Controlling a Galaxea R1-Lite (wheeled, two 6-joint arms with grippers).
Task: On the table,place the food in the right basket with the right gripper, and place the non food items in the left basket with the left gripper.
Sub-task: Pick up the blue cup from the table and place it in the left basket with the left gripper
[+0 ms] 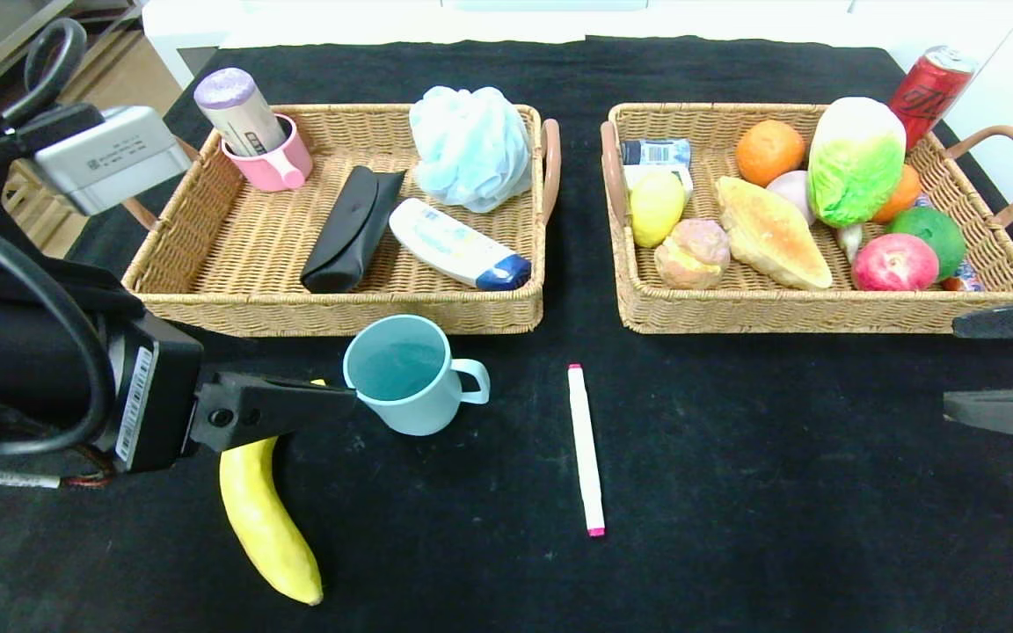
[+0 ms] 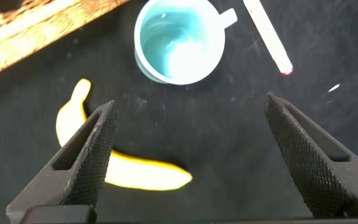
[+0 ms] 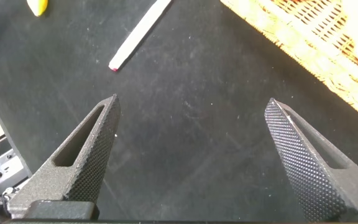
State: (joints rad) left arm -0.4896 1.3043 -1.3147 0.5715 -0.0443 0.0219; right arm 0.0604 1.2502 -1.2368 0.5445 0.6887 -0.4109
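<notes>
On the black table (image 1: 779, 492) a teal mug (image 1: 405, 374) stands upright before the left basket (image 1: 339, 308). My left gripper (image 1: 339, 404) hovers open just left of it, above the banana (image 1: 265, 519). In the left wrist view the mug (image 2: 179, 40), the banana (image 2: 142, 174) and the marker (image 2: 267, 37) lie beyond the open, empty left gripper (image 2: 190, 102). The white marker (image 1: 586, 448) lies mid-table. The orange (image 1: 768, 151) and the cabbage (image 1: 854, 163) sit in the right basket (image 1: 823, 312). My right gripper (image 1: 951, 365) waits open at the right edge, with bare cloth under it (image 3: 192, 101).
The left basket holds a pink mug (image 1: 273, 163) with a tube in it, a black case (image 1: 348, 229), a blue bath puff (image 1: 470, 145) and a white bottle (image 1: 454, 244). Bread (image 1: 770, 233), an apple (image 1: 893, 262), a lemon (image 1: 654, 207) and a red can (image 1: 929, 88) crowd the right basket.
</notes>
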